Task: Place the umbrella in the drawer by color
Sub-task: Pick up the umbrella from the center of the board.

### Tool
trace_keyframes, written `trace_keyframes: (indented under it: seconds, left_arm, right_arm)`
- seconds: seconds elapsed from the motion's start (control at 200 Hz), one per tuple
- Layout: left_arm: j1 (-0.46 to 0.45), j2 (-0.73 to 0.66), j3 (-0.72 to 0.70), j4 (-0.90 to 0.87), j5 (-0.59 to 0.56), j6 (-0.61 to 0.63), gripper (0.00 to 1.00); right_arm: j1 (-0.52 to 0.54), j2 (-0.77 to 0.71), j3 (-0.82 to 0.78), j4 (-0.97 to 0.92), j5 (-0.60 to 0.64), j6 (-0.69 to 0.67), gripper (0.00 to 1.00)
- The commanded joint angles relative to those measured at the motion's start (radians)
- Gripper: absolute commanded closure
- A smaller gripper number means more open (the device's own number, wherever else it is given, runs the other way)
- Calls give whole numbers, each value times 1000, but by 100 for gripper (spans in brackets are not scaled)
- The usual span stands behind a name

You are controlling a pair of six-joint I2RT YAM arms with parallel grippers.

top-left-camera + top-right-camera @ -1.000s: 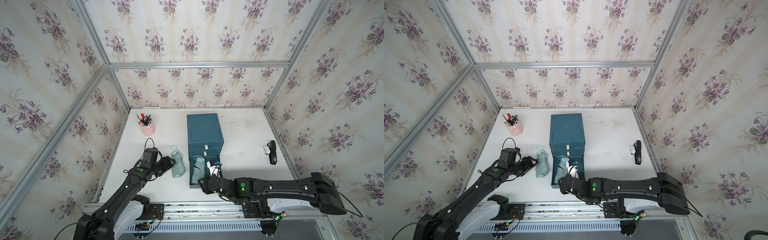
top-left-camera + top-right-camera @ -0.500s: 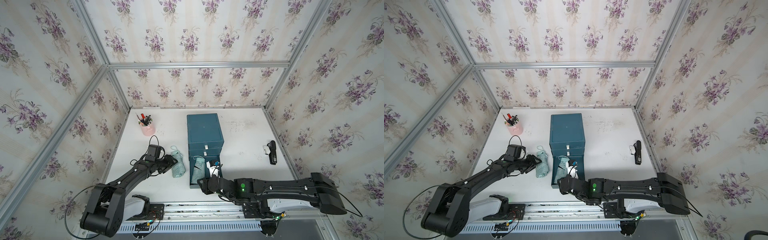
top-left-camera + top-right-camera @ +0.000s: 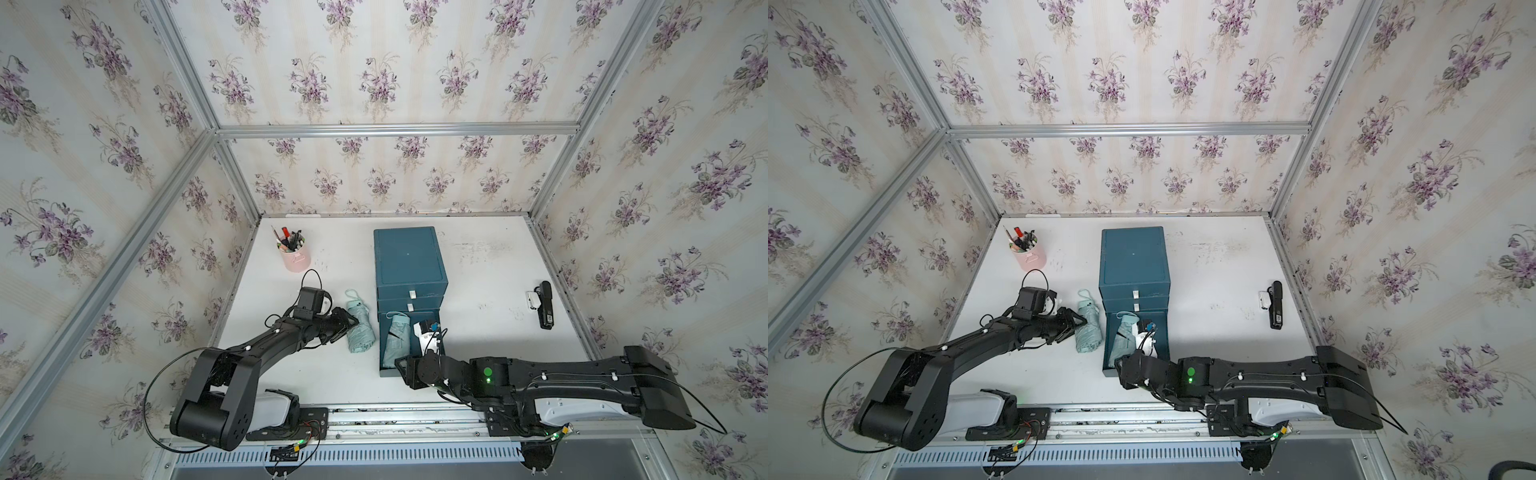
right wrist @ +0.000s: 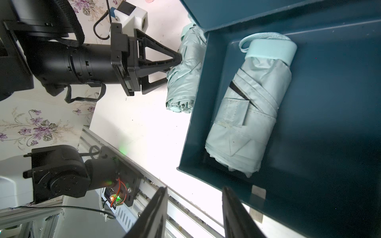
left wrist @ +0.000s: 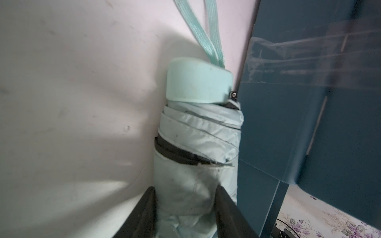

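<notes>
Umbrellas: you have two, both folded and strapped, pale mint fabric with a mint cap and a wrist loop at one end.

The tabletop umbrella point(image 3: 359, 328) lies on the white tabletop point(image 3: 478, 291), just left of the drawer point(image 3: 409, 257) and lengthwise to its side. The loop end points toward the back edge.

The drawer umbrella point(image 4: 247, 113) lies inside the bottom drawer point(image 4: 191, 123), which is pulled out toward the front edge. It sits against that drawer's left wall.

The drawer is one dark teal cabinet of three, mid-tabletop. The upper two are closed, each with a white pull tab point(image 3: 412, 294).

Your left gripper point(image 5: 186, 188) has one finger on each side of the tabletop umbrella's body, fabric filling the gap. You cannot tell whether they squeeze it.

Your right gripper point(image 4: 194, 188) stands apart with nothing between its fingers, over the pulled-out drawer's front wall.

Around: one pink cup of pens point(image 3: 295, 257) near the back left corner and one black device point(image 3: 544, 305) near the right edge.

In the way: the drawer's left wall stands between the two umbrellas. The right arm crosses the drawer's front end.
</notes>
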Motion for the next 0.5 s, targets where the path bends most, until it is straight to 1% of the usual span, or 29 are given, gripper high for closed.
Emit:
trace_keyframes:
  seconds: [0.0, 0.045, 0.175, 0.315, 0.495]
  left_arm:
    - [0, -19, -5, -44, -30, 19, 59]
    - [0, -28, 1, -55, -31, 23, 61]
    - [-1, -59, 10, -74, -25, 32, 64]
    - [-1, -99, 18, -101, -26, 39, 74]
    - [0, -139, 21, -116, -28, 45, 78]
  right_arm:
    - [2, -6, 2, 29, 7, -7, 53]
    - [1, -8, 1, 30, 9, -7, 53]
    - [1, -9, 5, 31, 4, -7, 53]
    - [2, -9, 2, 33, 6, -2, 54]
    - [4, -12, 6, 29, 7, -2, 53]
